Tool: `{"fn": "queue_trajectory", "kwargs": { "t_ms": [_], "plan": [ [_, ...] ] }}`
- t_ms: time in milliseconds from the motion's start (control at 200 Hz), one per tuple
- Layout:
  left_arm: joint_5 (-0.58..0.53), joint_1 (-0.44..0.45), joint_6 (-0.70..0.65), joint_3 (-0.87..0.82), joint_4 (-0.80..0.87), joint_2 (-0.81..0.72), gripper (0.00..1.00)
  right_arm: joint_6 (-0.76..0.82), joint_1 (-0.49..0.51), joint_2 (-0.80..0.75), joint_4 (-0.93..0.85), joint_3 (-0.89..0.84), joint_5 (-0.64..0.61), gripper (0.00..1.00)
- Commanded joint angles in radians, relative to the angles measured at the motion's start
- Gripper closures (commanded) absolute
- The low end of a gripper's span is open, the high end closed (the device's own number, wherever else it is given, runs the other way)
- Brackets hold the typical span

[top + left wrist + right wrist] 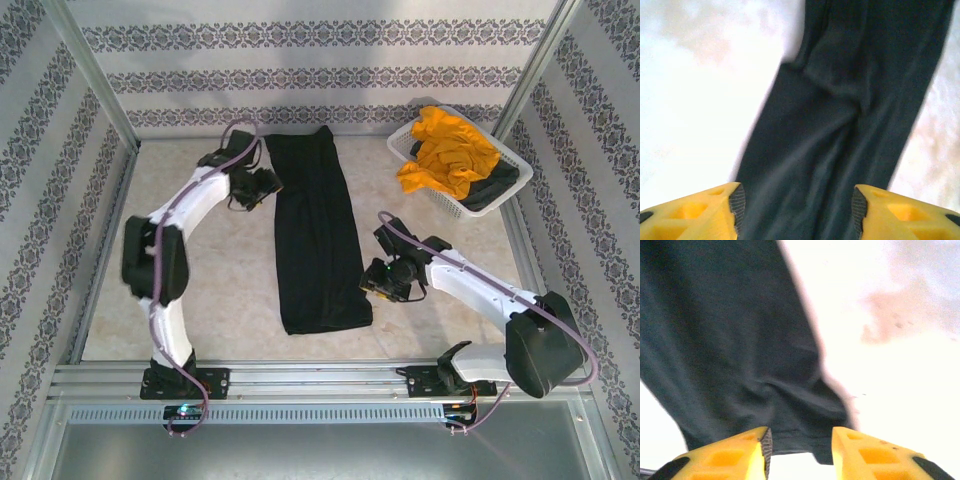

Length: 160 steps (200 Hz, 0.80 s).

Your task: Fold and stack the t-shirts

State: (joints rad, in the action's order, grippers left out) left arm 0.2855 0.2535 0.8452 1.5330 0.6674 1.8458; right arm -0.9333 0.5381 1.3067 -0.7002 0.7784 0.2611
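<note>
Pale table point(215, 295), patterned walls around. Left fingers point(695, 212) apart, empty, over far left edge of black t-shirt point(315, 235). Right fingers point(730, 455) apart, empty, over its near right corner. Black t-shirt lies flat mid-table as a long strip, long axis near-to-far. White basket point(400, 152) far right of it holds orange t-shirt point(450, 150) atop dark t-shirt point(495, 188).

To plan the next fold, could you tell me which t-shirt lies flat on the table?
The black t-shirt, spread out as a long strip; the mustard-orange shirt and another dark one sit crumpled in the basket.
</note>
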Motion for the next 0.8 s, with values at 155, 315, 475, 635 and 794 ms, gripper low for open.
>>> {"fn": "queue_trajectory", "kwargs": {
  "t_ms": [155,315,475,635,794],
  "plan": [
    [0.225,0.195,0.044,-0.568,0.133,-0.317,0.44,0.055,0.027,0.067,0.061,-0.077,0.115,0.57],
    [0.283,0.339,0.17,-0.723,0.063,-0.396,0.43,0.04,0.064,0.15,0.1,-0.065,0.118,0.61],
    [0.284,0.419,0.223,-0.749,-0.003,-0.359,0.43,0.026,0.086,0.196,0.132,-0.07,0.12,0.74],
    [0.272,0.438,0.258,-0.748,-0.108,-0.284,0.48,0.009,0.113,0.185,0.131,-0.076,0.107,0.85],
    [0.241,0.449,0.271,-0.739,-0.176,-0.213,0.71,-0.001,0.122,0.15,0.132,-0.103,0.101,0.97]
  ]
}}
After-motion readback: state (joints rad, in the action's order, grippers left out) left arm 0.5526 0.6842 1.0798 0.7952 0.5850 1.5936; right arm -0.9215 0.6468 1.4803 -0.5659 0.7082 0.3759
